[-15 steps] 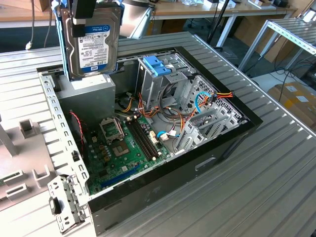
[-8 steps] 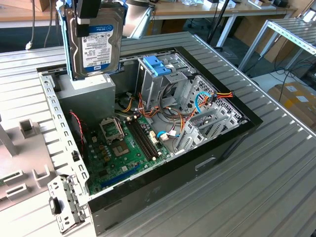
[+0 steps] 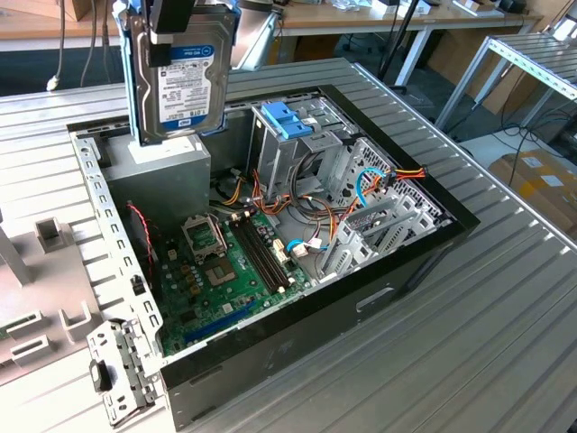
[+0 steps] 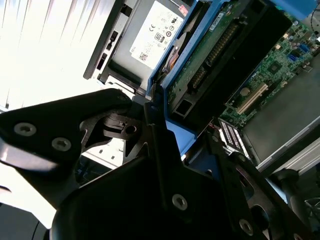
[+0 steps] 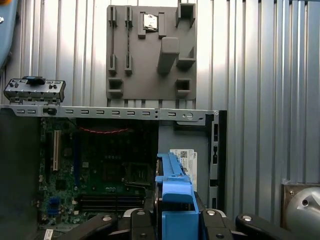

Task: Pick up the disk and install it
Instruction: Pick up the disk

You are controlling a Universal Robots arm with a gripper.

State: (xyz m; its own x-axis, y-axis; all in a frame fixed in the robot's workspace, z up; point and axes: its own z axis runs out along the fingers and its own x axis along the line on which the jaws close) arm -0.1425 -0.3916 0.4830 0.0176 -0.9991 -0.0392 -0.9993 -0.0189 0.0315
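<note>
In the exterior view the disk (image 3: 183, 83) hangs upright above the back left corner of the open computer case (image 3: 410, 271), its white label with a blue band facing the camera and a blue carrier frame around it. My gripper (image 3: 173, 34) is shut on its upper end. The second wrist view looks along the disk's green circuit-board side (image 4: 210, 55), with my black fingers (image 4: 165, 150) clamped on the blue frame. In the first wrist view the disk's blue-framed edge (image 5: 174, 197) sits between my fingers (image 5: 147, 222).
Directly under the disk lies the grey power-supply box (image 3: 171, 171) with its white sticker (image 4: 155, 35). The case holds the green motherboard (image 3: 225, 271), a metal drive cage with a blue latch (image 3: 288, 122) and loose cables. A grey parts fixture (image 5: 150, 55) lies on the ribbed table.
</note>
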